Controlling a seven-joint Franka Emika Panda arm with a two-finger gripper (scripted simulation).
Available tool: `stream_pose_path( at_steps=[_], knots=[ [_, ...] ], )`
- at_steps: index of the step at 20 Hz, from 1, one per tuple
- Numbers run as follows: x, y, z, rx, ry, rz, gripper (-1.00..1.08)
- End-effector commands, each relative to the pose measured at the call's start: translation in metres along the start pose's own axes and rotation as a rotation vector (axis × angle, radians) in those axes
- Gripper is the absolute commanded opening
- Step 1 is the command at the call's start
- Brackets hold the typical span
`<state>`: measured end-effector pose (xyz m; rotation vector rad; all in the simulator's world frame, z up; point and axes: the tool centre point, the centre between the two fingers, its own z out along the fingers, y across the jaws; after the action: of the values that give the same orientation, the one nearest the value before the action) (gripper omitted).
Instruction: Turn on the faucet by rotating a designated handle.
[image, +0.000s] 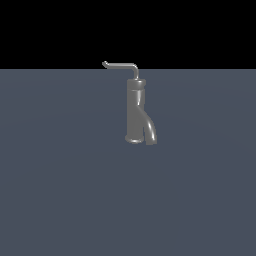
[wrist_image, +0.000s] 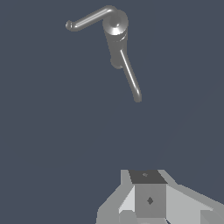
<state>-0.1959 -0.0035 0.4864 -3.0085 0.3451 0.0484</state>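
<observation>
**Faucet standing alone on the table, pincer well apart from it**

Exterior view: 1 faucet (image: 135, 112) stands upright on a flat slate-grey table (image: 60, 190), slightly to the exterior view's right of the picture's centre line and in the upper half of the frame. Its body is a dull grey cylinder with a slightly wider cap at the top and a rounded foot at the base. A short curved spout (image: 149, 131) branches off the middle of the body and bends down toward the exterior view's right, ending level with the foot. The handle (image: 121, 65), a thin grey bent rod, rises from the cap, turns through a bend, and runs level toward the exterior view's left, finishing in a small upturned tip. The upper part of this view is plain black. No arm or pincer appears in this view.

Wrist view: the faucet (wrist_image: 115, 37) is seen from above, its round cap bright. The handle (wrist_image: 89, 18) and the spout (wrist_image: 131, 78) leave the body in 2 clearly different directions. Part of the pincer (wrist_image: 148, 199) shows at the picture's edge as a pale grey blocky housing with a darker square face. It is well apart from the faucet and touches nothing. Its fingertips are out of frame, so its opening cannot be judged.
</observation>
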Motion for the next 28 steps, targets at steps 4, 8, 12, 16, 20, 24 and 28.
stream_pose_path(
  at_steps=[4,8,12,16,20,24,28],
  knots=[
    [0.036,-0.011,0.007,0.020,-0.011,0.131,-1.00],
    [0.064,-0.020,0.014,0.029,-0.019,0.234,-1.00],
    [0.091,-0.029,0.024,0.033,-0.025,0.339,-1.00],
    [0.118,-0.038,0.037,0.031,-0.029,0.444,-1.00],
    [0.145,-0.048,0.052,0.025,-0.029,0.550,-1.00],
    [0.170,-0.057,0.068,0.015,-0.025,0.655,-1.00],
    [0.195,-0.067,0.087,0.002,-0.015,0.759,-1.00]
  ],
)
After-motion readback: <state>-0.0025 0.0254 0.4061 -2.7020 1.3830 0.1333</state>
